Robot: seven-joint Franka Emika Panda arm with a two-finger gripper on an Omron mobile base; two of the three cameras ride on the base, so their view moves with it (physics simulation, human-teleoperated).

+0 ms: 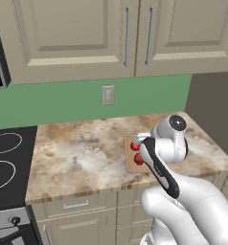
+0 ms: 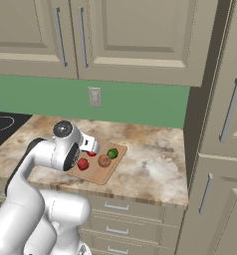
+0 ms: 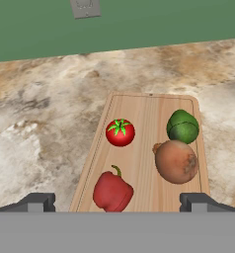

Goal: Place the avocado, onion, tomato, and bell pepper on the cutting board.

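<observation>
Hand view first, and it looks down the cutting board (image 3: pixel 149 106), a light-wood slab with a raised rim lying on the marbled worktop (image 3: pixel 45 113), with the green wall and a pale wall plate (image 3: pixel 85 7) beyond. On the left side of the board sits the bell pepper (image 3: pixel 112 191), deep red and lumpy with a small curled stem, nearest the camera, and just past it the tomato (image 3: pixel 120 132), bright red with its green leafy top. Over on the right side there's the onion (image 3: pixel 176 161), brown and papery, and right behind it, touching or close to touching, the avocado (image 3: pixel 182 126), dark green. All four are on the wood, inside the rim. The tool (image 3: pixel 117 202) hangs above the near end of the board with its two dark fingertips (image 3: pixel 38 202) spread wide, one out past the left long edge, one over the right, and nothing between them. In the left base view, from the stove (image 1: pixel 5 162) at the left across the bare worktop, the white arm covers most of the board (image 1: pixel 131 165), with two red shapes peeking out at its edge. In the right base view the arm rises at the left, the board (image 2: pixel 108 172) lies just beside its wrist, and the onion (image 2: pixel 104 160) and avocado (image 2: pixel 112 153) sit clear to the right.
</observation>
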